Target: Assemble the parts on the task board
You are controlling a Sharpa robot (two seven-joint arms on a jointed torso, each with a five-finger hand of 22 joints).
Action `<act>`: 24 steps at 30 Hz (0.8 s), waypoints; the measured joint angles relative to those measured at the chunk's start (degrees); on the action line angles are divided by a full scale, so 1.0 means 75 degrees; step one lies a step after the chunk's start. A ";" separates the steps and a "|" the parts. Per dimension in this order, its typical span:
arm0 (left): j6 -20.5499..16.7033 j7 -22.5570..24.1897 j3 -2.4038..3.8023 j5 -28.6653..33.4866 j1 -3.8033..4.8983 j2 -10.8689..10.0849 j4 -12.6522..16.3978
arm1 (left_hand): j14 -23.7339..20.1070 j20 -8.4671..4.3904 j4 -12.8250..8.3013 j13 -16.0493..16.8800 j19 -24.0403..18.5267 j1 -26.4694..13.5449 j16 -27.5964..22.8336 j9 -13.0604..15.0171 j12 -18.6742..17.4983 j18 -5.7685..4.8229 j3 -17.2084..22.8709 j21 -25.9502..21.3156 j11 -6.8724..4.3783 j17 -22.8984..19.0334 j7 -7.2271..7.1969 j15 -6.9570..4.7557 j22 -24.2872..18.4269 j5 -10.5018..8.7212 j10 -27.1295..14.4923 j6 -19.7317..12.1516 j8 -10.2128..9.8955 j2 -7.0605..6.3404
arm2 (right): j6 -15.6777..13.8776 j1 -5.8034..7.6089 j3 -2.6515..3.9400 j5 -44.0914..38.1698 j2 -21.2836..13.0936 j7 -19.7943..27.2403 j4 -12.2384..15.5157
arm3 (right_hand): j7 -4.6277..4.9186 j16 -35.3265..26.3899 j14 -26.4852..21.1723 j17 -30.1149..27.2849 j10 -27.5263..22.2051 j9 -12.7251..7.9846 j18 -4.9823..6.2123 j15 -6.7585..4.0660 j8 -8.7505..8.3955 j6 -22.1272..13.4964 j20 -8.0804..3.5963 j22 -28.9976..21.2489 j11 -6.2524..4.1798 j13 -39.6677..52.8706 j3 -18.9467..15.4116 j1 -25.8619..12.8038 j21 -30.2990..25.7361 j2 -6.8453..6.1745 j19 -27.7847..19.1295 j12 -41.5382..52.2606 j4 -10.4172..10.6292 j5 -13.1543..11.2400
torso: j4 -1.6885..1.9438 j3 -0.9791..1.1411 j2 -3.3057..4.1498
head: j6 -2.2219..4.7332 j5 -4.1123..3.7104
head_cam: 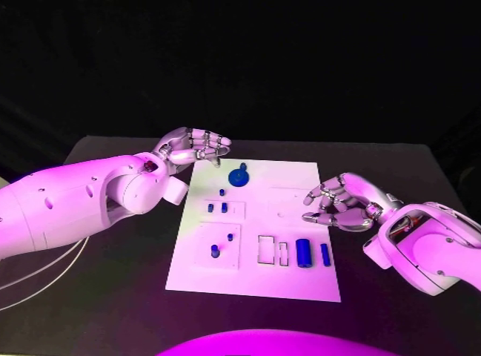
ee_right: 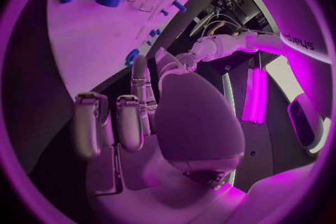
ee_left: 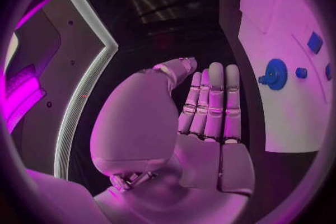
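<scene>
Closest to us, the flat white rectangular task board lies mid-table on the black table, and along its near edge we see a fat blue cylinder beside a thinner blue rod, with outlined slots next to them and two small blue pegs in the near-left square. A bit further, the silver right hand hovers at the board's right edge, fingers curled in loosely and nothing in it. Three more tiny blue pieces stand mid-board, towards the left. Furthest back, the round blue gear-like knob sits near the far edge, and the silver left hand hangs just beside the far-left corner, empty, fingers fairly straight and close together.
</scene>
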 measured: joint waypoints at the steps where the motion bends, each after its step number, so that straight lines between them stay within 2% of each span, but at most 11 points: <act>1: 0.0000 0.0000 -0.0002 0.0002 -0.0002 -0.0005 0.0014 | 0.0000 0.0000 0.0000 0.0000 0.0000 0.0000 0.0000 0.0000 0.0000 0.0000 0.0000 0.0000 0.0000 0.0000 0.0000 0.0000 0.0000 0.0000 0.0000 0.0000 0.0000 0.0000 | 0.0062 -0.0002 -0.0010 0.0035 -0.0095 -0.0098 0.0021 | -0.0039 0.0083 0.0000 0.0007 0.0185 0.0121 0.0001 0.0000 0.0123 -0.0032 -0.0004 0.0000 -0.0056 0.1476 -0.0150 -0.0199 0.0173 0.0030 0.0000 0.1270 0.0020 0.0076 | -0.0006 0.0001 -0.0001 | -0.0005 -0.0048; 3: 0.0000 0.0000 -0.0005 0.0006 -0.0007 -0.0010 0.0038 | 0.0000 0.0000 0.0000 0.0000 0.0000 0.0000 0.0000 0.0000 0.0000 0.0000 0.0000 0.0000 0.0000 0.0000 0.0000 0.0000 0.0000 0.0000 0.0000 0.0000 0.0000 0.0000 | 0.0191 -0.0013 -0.0030 0.0070 -0.0252 -0.0330 0.0080 | -0.0089 0.0261 -0.0001 0.0008 0.0564 0.0383 -0.0015 -0.0051 0.0384 -0.0084 -0.0012 0.0000 -0.0112 0.3907 -0.0482 -0.0535 0.0473 0.0173 -0.0008 0.3423 0.0030 0.0114 | -0.0019 0.0005 -0.0004 | -0.0021 -0.0160; 4: 0.0001 0.0000 -0.0006 0.0008 -0.0009 -0.0012 0.0050 | 0.0000 0.0000 0.0000 0.0000 0.0000 0.0000 0.0000 0.0000 0.0000 0.0000 0.0000 0.0000 0.0000 0.0000 0.0000 0.0000 0.0000 0.0000 0.0000 0.0000 0.0000 0.0000 | 0.0271 -0.0025 -0.0042 0.0074 -0.0324 -0.0494 0.0123 | -0.0105 0.0355 -0.0002 0.0008 0.0790 0.0539 -0.0109 -0.0052 0.0536 -0.0100 -0.0012 -0.0001 -0.0120 0.4916 -0.0691 -0.0662 0.0644 0.0256 -0.0008 0.4323 0.0054 0.0114 | -0.0023 0.0007 -0.0006 | -0.0026 -0.0196; 5: 0.0001 0.0000 -0.0006 0.0010 -0.0011 -0.0014 0.0058 | 0.0000 0.0000 0.0000 0.0000 0.0000 0.0000 0.0000 0.0000 0.0000 0.0000 0.0000 0.0000 0.0000 0.0000 0.0000 0.0000 0.0000 0.0000 0.0000 0.0000 0.0000 0.0000 | 0.0329 -0.0038 -0.0047 0.0073 -0.0371 -0.0630 0.0163 | -0.0113 0.0408 -0.0002 0.0008 0.0951 0.0616 -0.0109 -0.0052 0.0614 -0.0115 -0.0012 0.0000 -0.0131 0.5291 -0.0799 -0.0713 0.0740 0.0307 -0.0008 0.4771 0.0066 0.0113 | -0.0028 0.0010 -0.0008 | -0.0031 -0.0239; 8: 0.0002 0.0000 -0.0007 0.0017 -0.0019 -0.0022 0.0084 | 0.0000 0.0000 0.0000 0.0001 0.0000 0.0000 0.0000 0.0000 0.0000 0.0000 0.0000 0.0000 0.0000 -0.0007 0.0000 0.0000 0.0000 0.0000 0.0000 0.0000 0.0000 0.0000 | 0.0487 -0.0116 -0.0063 0.0016 -0.0465 -0.1098 0.0298 | -0.0111 0.0570 -0.0002 0.0008 0.1072 0.0828 -0.0109 -0.0052 0.0795 -0.0198 -0.0012 -0.0001 -0.0114 0.5563 -0.1150 -0.0905 0.0827 0.0493 -0.0008 0.5742 0.0094 0.0132 | -0.0037 0.0011 -0.0011 | -0.0050 -0.0333; 10: 0.0003 0.0001 -0.0009 0.0021 -0.0023 -0.0025 0.0100 | 0.0000 0.0000 0.0000 0.0000 0.0000 0.0000 0.0000 0.0000 0.0000 0.0000 0.0000 0.0000 0.0000 -0.0007 0.0000 0.0000 0.0000 0.0000 0.0000 0.0000 0.0000 0.0000 | 0.0554 -0.0198 -0.0080 -0.0063 -0.0475 -0.1395 0.0362 | -0.0101 0.0596 -0.0002 0.0008 0.1073 0.0888 -0.0109 -0.0052 0.0841 -0.0209 -0.0012 -0.0001 -0.0114 0.5581 -0.1270 -0.0973 0.0827 0.0485 -0.0008 0.6014 0.0100 0.0132 | -0.0045 0.0010 -0.0012 | -0.0062 -0.0388; 11: 0.0003 0.0001 -0.0010 0.0023 -0.0026 -0.0025 0.0108 | 0.0000 0.0000 0.0000 0.0000 0.0000 0.0000 0.0000 0.0000 0.0000 0.0000 0.0000 0.0000 0.0000 -0.0007 0.0000 0.0000 0.0000 0.0000 0.0000 0.0000 0.0000 0.0000 | 0.0592 -0.0254 -0.0088 -0.0131 -0.0465 -0.1585 0.0390 | -0.0101 0.0638 -0.0002 0.0008 0.1073 0.0921 -0.0109 -0.0052 0.0873 -0.0209 -0.0012 -0.0001 -0.0114 0.5582 -0.1334 -0.1027 0.0827 0.0536 -0.0008 0.6139 0.0097 0.0132 | -0.0045 0.0010 -0.0013 | -0.0067 -0.0410; 14: 0.0005 0.0003 -0.0010 0.0028 -0.0028 -0.0027 0.0127 | 0.0000 0.0000 0.0000 0.0001 0.0000 0.0000 0.0000 0.0001 0.0000 0.0000 0.0000 0.0000 0.0000 -0.0007 0.0000 0.0000 0.0000 0.0000 0.0000 0.0000 0.0000 0.0000 | 0.0654 -0.0365 -0.0101 -0.0310 -0.0391 -0.1985 0.0406 | -0.0127 0.0641 -0.0003 0.0008 0.1073 0.0950 -0.0109 -0.0051 0.0880 -0.0237 -0.0012 -0.0001 -0.0114 0.5582 -0.1365 -0.1073 0.0827 0.0505 -0.0008 0.6285 0.0106 0.0131 | -0.0045 0.0011 -0.0015 | -0.0080 -0.0456; 19: 0.0008 0.0005 -0.0010 0.0034 -0.0033 -0.0040 0.0150 | 0.0000 0.0000 0.0000 0.0001 0.0000 0.0000 0.0000 0.0000 0.0000 -0.0001 0.0000 0.0000 0.0000 -0.0007 0.0000 0.0000 0.0000 0.0000 0.0000 0.0000 0.0000 0.0000 | 0.0700 -0.0553 -0.0106 -0.0638 -0.0137 -0.2548 0.0354 | -0.0104 0.0670 -0.0003 0.0007 0.1072 0.0962 -0.0108 -0.0051 0.0880 -0.0261 -0.0012 -0.0001 -0.0113 0.5582 -0.1409 -0.1108 0.0827 0.0473 -0.0009 0.6320 0.0108 0.0131 | -0.0026 0.0001 -0.0015 | -0.0095 -0.0486; 24: 0.0011 0.0005 -0.0010 0.0039 -0.0034 -0.0063 0.0163 | 0.0000 0.0000 0.0000 0.0001 0.0000 0.0000 0.0000 0.0001 0.0000 0.0000 0.0000 0.0000 0.0000 -0.0006 0.0000 0.0000 0.0000 0.0000 0.0000 0.0000 0.0000 0.0000 | 0.0751 -0.0695 -0.0112 -0.0875 0.0111 -0.2883 0.0237 | -0.0104 0.0670 -0.0003 0.0006 0.1072 0.0976 -0.0108 -0.0051 0.0880 -0.0261 -0.0011 -0.0002 -0.0113 0.5582 -0.1468 -0.1187 0.0827 0.0498 -0.0009 0.6371 0.0108 0.0159 | -0.0015 0.0001 -0.0011 | -0.0116 -0.0469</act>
